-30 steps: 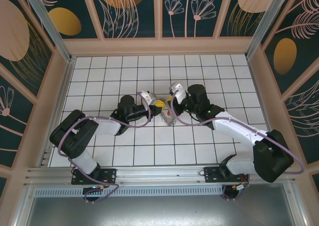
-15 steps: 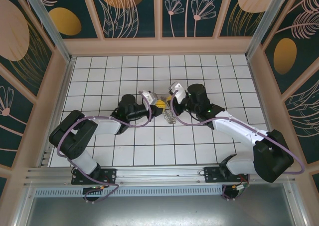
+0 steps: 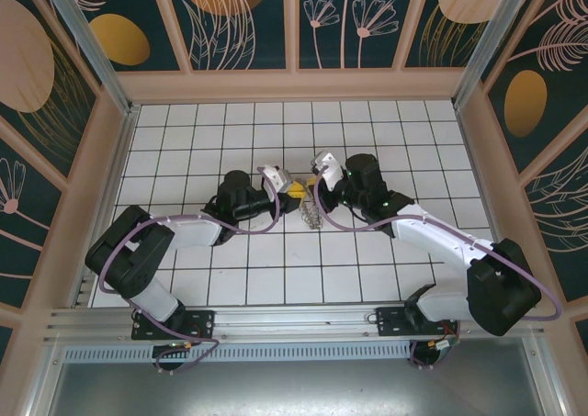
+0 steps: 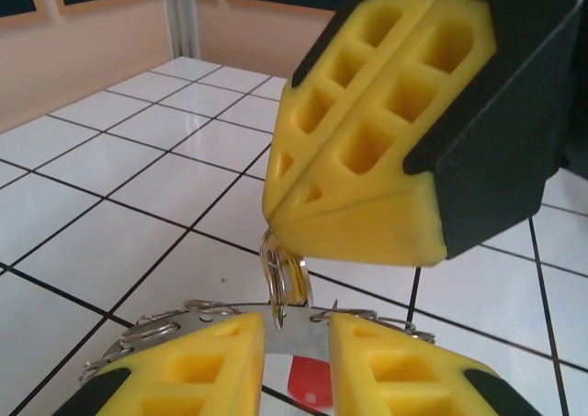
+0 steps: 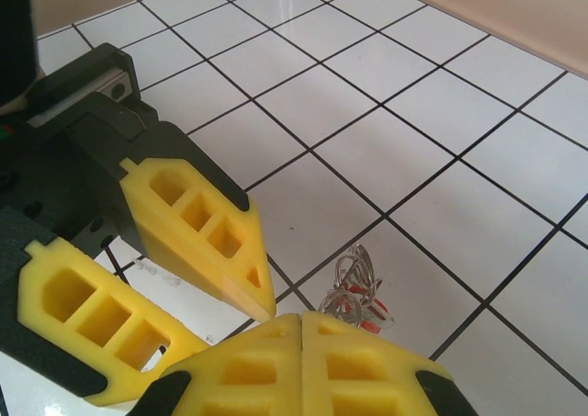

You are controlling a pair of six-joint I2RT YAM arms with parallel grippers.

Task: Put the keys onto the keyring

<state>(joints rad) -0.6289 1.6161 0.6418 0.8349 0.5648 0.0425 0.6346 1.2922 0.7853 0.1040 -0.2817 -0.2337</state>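
Observation:
The keyring (image 3: 312,217) hangs on edge over the middle of the tiled floor, its rim fringed with small wire loops. My right gripper (image 5: 303,322) is shut on one of those loops (image 4: 283,283), and the ring dangles below its yellow fingers (image 4: 367,159). A red key head (image 4: 310,382) shows against the ring's flat plate (image 4: 296,341), and red key heads (image 5: 356,304) sit among the loops in the right wrist view. My left gripper (image 4: 296,368) faces the ring from the left with its jaws apart, the plate showing in the gap, nothing clamped.
White tiled floor (image 3: 211,140) lies all round, walled by wooden panels (image 3: 294,84). The two grippers (image 3: 303,193) nearly touch tip to tip. An aluminium rail (image 3: 294,320) runs along the near edge by the arm bases.
My left gripper's jaws have spread. The keyring still hangs under the right gripper.

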